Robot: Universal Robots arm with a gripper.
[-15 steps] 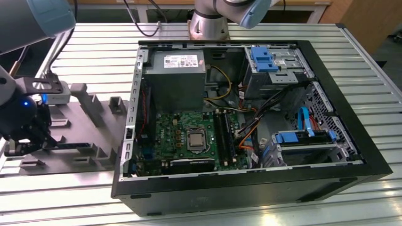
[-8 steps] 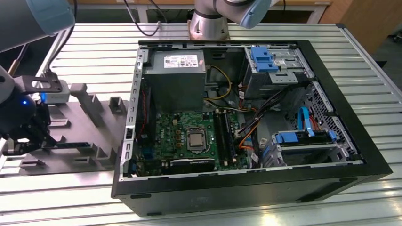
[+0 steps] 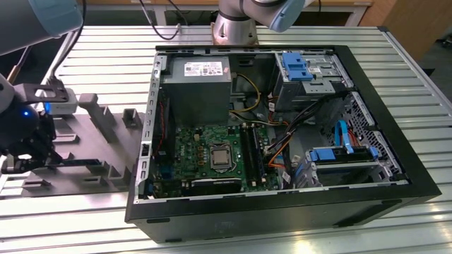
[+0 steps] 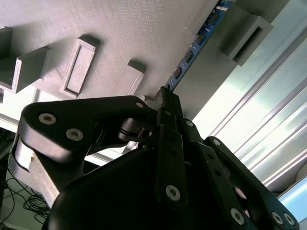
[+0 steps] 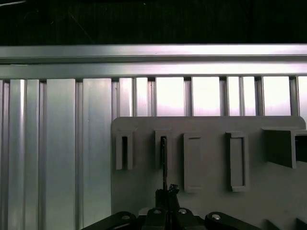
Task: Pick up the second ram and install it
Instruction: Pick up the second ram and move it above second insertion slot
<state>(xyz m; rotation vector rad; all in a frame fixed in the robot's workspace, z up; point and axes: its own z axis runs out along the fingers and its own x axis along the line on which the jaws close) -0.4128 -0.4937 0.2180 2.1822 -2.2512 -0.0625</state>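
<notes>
Counter (image 3: pixel 92 42): slatted metal, under the grey holder (image 3: pixel 106 137).
Computer case (image 3: pixel 282 211): open, just beside the holder, toward the exterior view's right.
Fingers (image 4: pixel 169 115): over the holder, clenched on one end of the second ram (image 4: pixel 192 50).
Second ram: on edge, held just above the holder's uprights (image 4: pixel 244 33).
Risk: we judge this end-only grip could let the strip pivot, jam against the uprights, or slip free.

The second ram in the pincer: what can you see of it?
The second ram is a long, thin, flat strip, bluish in the second wrist view, with a row of small dark blocks along its side. The pincer is shut on one end; the other end reaches over a slotted light grey upright.
</notes>
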